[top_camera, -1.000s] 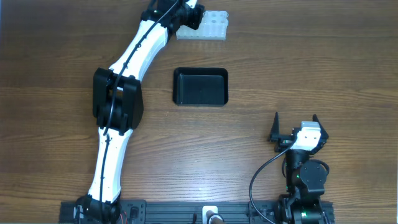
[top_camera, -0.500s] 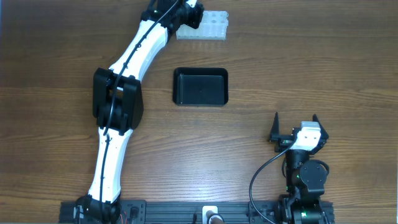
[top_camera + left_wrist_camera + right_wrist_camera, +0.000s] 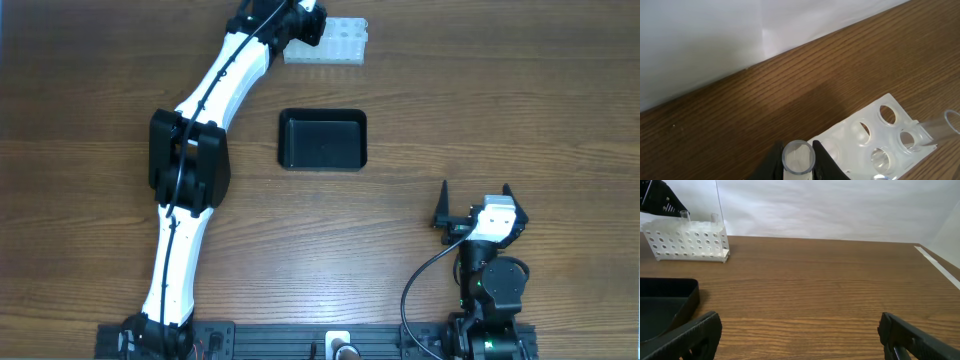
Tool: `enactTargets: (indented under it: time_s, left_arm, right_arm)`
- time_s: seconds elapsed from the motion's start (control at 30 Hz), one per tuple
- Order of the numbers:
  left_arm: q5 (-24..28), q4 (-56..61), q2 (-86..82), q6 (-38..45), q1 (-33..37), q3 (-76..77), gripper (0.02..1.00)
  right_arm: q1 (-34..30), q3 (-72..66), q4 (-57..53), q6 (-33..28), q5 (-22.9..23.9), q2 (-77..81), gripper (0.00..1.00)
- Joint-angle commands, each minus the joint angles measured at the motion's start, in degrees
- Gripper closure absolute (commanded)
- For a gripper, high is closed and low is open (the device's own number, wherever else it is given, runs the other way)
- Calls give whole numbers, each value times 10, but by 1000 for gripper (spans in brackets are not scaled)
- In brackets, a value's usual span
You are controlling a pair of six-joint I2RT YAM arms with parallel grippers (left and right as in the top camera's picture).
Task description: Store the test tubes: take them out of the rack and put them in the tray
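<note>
Gripping a tube [image 3: 799,156] just below its open mouth, the left pincer [image 3: 799,164] is closed on it, one finger at each side. The left arm [image 3: 215,100] stretches from the near left up to the far edge of the surface [image 3: 520,100], its pincer over the left end of the rack [image 3: 335,45]. Cannot tell whether the held tube's lower end sits in a rack hole or hangs free.

Rack: white, rows of round holes, far side of surface, a little left of centre. A second tube [image 3: 941,128] stands in it toward its right end, and most holes seen from the left wrist look vacant.

Tray [image 3: 322,139]: black, rectangular, nothing inside, just near of the rack with a gap between them.

Right pincer [image 3: 472,205]: near right, well apart from rack and tray, fingers spread wide, holding nothing, facing the far wall.
</note>
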Motion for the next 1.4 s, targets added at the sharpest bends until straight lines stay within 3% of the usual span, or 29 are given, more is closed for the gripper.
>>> enactTargets:
  time_s: [0.03, 0.57, 0.8, 1.0, 1.13, 1.4]
  left_arm:
    - [-4, 6, 6, 0, -2, 6, 844]
    - [-105, 5, -172, 20, -9, 6, 858]
    - [-110, -73, -274, 5, -33, 6, 862]
    - [-180, -250, -302, -144, -74, 6, 897]
    - [-239, -410, -289, -309, -107, 5, 925]
    - [-246, -527, -256, -381, -136, 4, 934]
  right_arm:
    - [-2, -3, -2, -3, -2, -2, 9]
    - [-2, -3, -2, -3, -2, -2, 7]
    - [-2, -3, -2, -3, -2, -2, 7]
    - [-2, -3, -2, -3, -2, -2, 7]
    - [-2, -3, -2, -3, -2, -2, 7]
    - [-2, -3, -2, -3, -2, -2, 9]
